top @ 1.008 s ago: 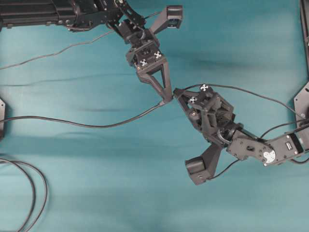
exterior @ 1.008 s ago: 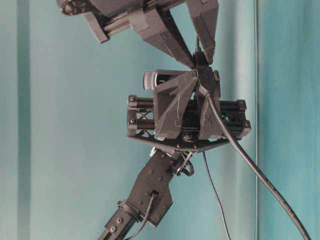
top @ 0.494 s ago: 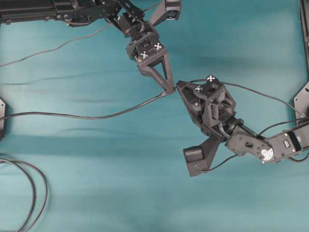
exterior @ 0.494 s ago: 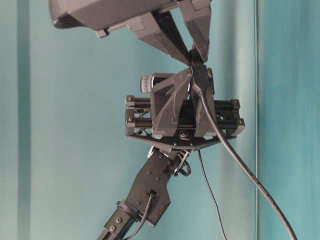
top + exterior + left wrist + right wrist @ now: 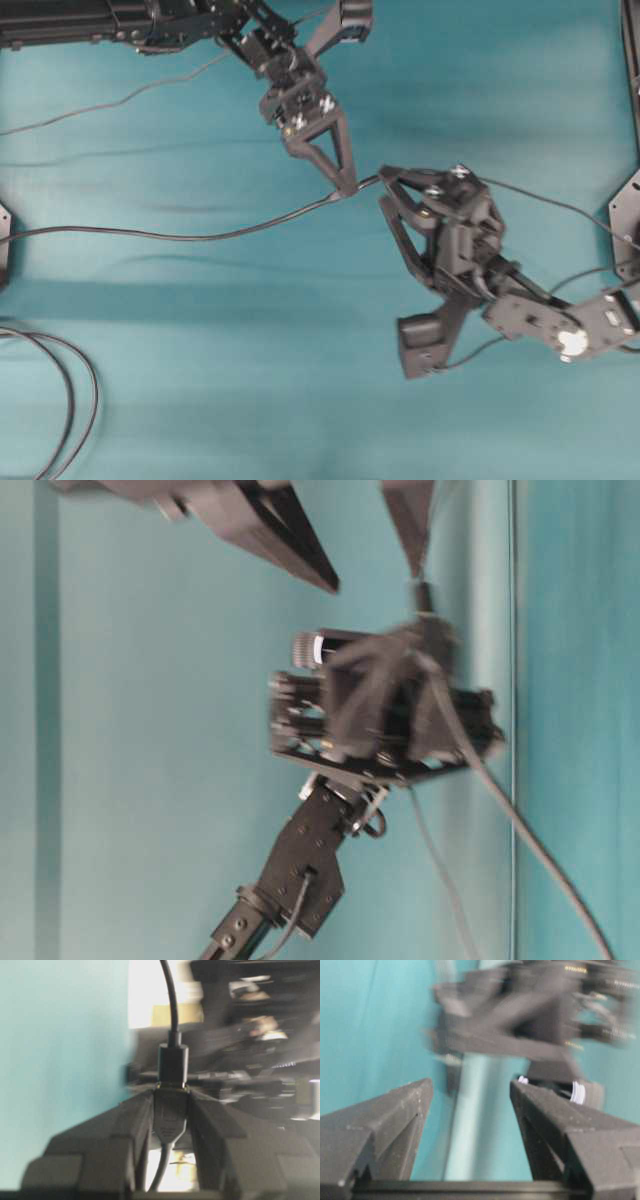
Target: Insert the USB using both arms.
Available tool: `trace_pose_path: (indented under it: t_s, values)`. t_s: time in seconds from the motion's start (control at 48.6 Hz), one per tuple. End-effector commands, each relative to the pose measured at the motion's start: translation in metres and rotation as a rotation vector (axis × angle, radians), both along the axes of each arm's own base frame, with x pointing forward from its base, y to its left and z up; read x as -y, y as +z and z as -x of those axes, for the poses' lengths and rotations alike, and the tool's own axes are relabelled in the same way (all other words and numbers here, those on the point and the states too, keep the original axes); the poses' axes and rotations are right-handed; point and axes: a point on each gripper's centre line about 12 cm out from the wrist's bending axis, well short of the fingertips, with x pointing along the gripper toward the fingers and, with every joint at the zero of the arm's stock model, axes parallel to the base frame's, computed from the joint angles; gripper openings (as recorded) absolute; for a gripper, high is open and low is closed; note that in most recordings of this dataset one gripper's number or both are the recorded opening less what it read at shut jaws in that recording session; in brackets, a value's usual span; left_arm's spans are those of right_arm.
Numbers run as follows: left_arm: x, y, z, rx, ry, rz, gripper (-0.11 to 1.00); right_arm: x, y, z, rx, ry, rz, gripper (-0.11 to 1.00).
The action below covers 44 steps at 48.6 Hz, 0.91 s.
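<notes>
Since the earlier frame the right pincer has sprung apart off the cable, while the left pincer stays clamped on the socket end with the USB apparently seated in it above the surface; insertion appears done, and withdrawal is likely next.

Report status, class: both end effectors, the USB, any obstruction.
Left end effector shut on black socket end. Right end effector open, empty. USB plug seated in socket. Nothing obstructing.

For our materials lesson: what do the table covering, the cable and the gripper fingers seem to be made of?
Table covering: probably teal cloth, matte, with soft creases.
Cable: likely rubbery plastic sheath, dark, smooth, bending freely.
Right gripper fingers: seemingly black printed plastic, grainy and dull.
</notes>
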Motion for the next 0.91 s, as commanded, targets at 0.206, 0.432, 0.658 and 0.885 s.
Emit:
trace_pose_path:
  t_s: [0.206, 0.432, 0.658, 0.885]
  values:
    - [0.0, 0.038, 0.009, 0.033, 0.077, -0.247, 0.22, -0.005, 0.042, 0.029, 0.274, -0.108, -0.338, 0.7]
    - [0.03, 0.027, 0.003, 0.017, -0.026, -0.432, 0.22, 0.007, 0.058, 0.052, 0.508, -0.213, -0.603, 0.7]
    - [0.056, 0.007, -0.002, -0.024, -0.118, -0.659, 0.22, 0.019, 0.059, 0.078, 0.613, -0.3, -0.815, 0.7]
    - [0.06, -0.008, -0.007, -0.059, -0.15, -0.945, 0.22, 0.025, 0.053, 0.087, 0.605, -0.328, -0.82, 0.7]
